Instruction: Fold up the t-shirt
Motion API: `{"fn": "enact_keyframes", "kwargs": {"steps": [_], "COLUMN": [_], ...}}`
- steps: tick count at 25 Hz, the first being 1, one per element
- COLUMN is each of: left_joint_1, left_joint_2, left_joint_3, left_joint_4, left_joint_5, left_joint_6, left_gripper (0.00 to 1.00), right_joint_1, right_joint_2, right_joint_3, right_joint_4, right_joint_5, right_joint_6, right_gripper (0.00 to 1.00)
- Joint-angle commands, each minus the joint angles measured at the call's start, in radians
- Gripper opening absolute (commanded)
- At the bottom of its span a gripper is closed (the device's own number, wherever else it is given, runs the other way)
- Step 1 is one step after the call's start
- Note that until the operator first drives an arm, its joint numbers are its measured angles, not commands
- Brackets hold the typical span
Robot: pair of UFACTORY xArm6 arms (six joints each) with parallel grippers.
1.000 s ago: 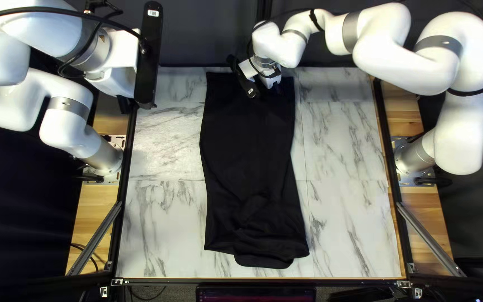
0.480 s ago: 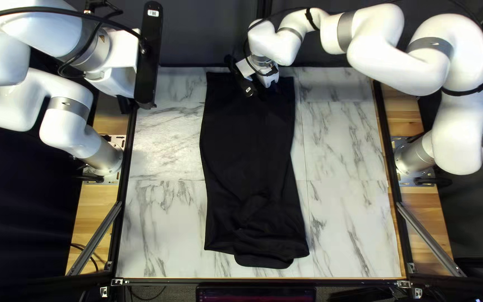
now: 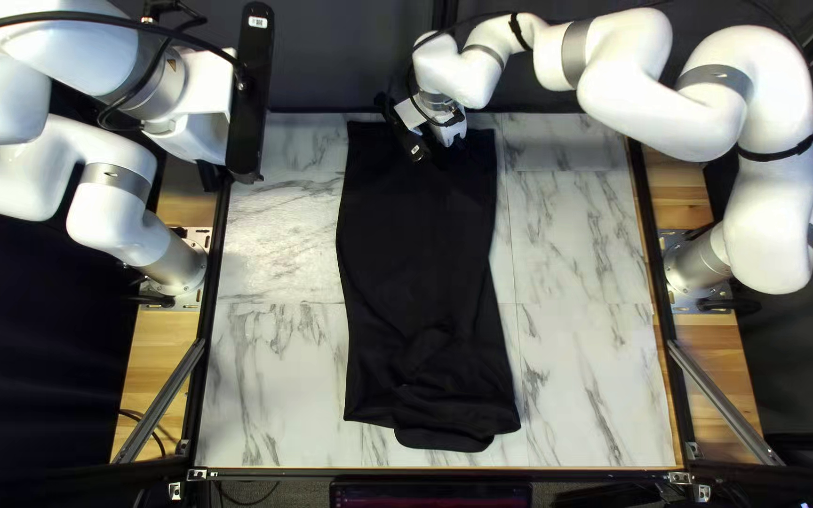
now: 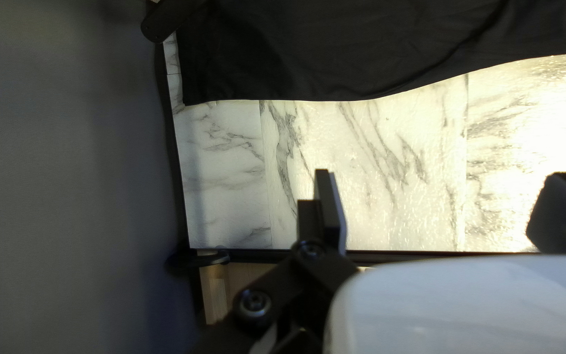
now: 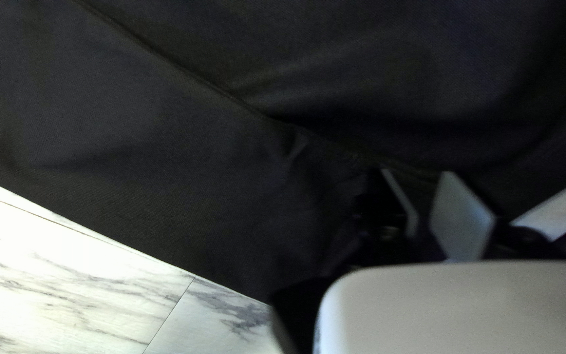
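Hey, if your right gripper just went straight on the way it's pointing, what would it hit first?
My two-fingered right gripper would most likely meet the black cloth t-shirt first, ahead of the marble-patterned tabletop. How close the cloth is, I can't tell.

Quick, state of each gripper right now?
Left gripper: wide open, holding nothing.
Right gripper: partly open at the black t-shirt, no cloth visibly pinched.
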Motion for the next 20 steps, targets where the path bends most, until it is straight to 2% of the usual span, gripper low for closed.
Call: {"fn": "enact_keyframes", "kwargs": {"steps": [1,2,3,4,5,20], "left_joint_1": [0.000,0.000,0.000,0.000,0.000,0.000], "left_joint_2": [0.000,0.000,0.000,0.000,0.000,0.000], "left_joint_3": [0.000,0.000,0.000,0.000,0.000,0.000], "left_joint_4": [0.000,0.000,0.000,0.000,0.000,0.000], "left_joint_5": [0.000,0.000,0.000,0.000,0.000,0.000], "left_joint_6": [0.000,0.000,0.000,0.000,0.000,0.000], "left_gripper": [1.00,1.00,1.00,1.00,1.00,1.00], "right_joint_1": [0.000,0.000,-0.002,-0.006,-0.008,-0.029], "right_joint_2": [-0.017,-0.017,-0.013,-0.007,-0.004,0.002], "right_joint_3": [0.014,0.014,0.011,0.008,0.005,0.012], "right_joint_4": [-0.010,-0.010,-0.009,-0.006,-0.004,0.022], "right_joint_5": [0.002,0.001,-0.001,-0.004,-0.005,-0.019], "right_joint_6": [0.011,0.012,0.009,0.004,0.001,-0.032], "right_gripper": [0.10,0.37,0.79,0.86,1.00,1.00]}}
